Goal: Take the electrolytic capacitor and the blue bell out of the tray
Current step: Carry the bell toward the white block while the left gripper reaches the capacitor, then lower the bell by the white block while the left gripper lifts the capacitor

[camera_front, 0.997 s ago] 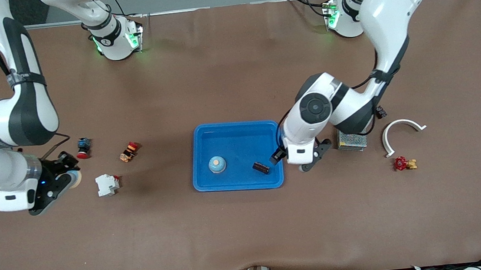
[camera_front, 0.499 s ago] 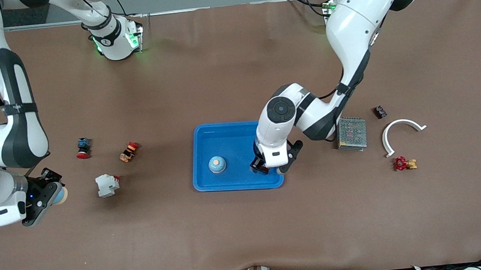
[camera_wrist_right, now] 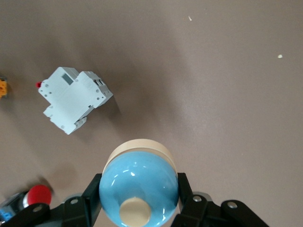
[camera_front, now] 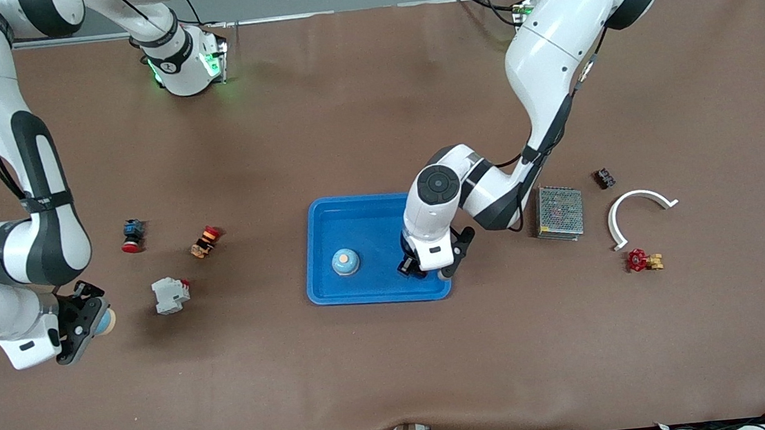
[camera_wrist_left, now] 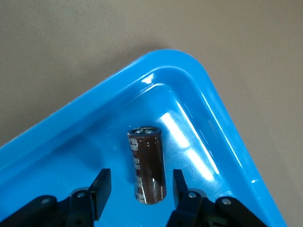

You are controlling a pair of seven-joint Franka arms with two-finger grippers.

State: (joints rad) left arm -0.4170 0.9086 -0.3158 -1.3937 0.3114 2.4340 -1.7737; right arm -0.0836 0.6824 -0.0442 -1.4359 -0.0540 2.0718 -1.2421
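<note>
A dark brown capacitor (camera_wrist_left: 147,163) lies in a corner of the blue tray (camera_front: 361,213), at the end toward the left arm and the edge nearer the front camera. My left gripper (camera_front: 423,267) is low over it, open, with a finger (camera_wrist_left: 101,188) on each side and a gap at both. It hides most of the capacitor in the front view. My right gripper (camera_front: 87,324) is shut on a light blue bell (camera_wrist_right: 139,182) with a cream base, held above the table toward the right arm's end. A second blue bell (camera_front: 345,262) sits in the tray.
A white breaker (camera_front: 171,294) lies by the right gripper, with a red-capped button (camera_front: 132,235) and an orange switch (camera_front: 205,241) farther back. Toward the left arm's end lie a metal mesh box (camera_front: 559,212), a white curved piece (camera_front: 638,210), a red valve (camera_front: 643,260) and a small dark part (camera_front: 604,177).
My left gripper moved from the tray's outer edge to over the capacitor and came down around it. My right gripper carried the bell toward the front camera, away from the tray.
</note>
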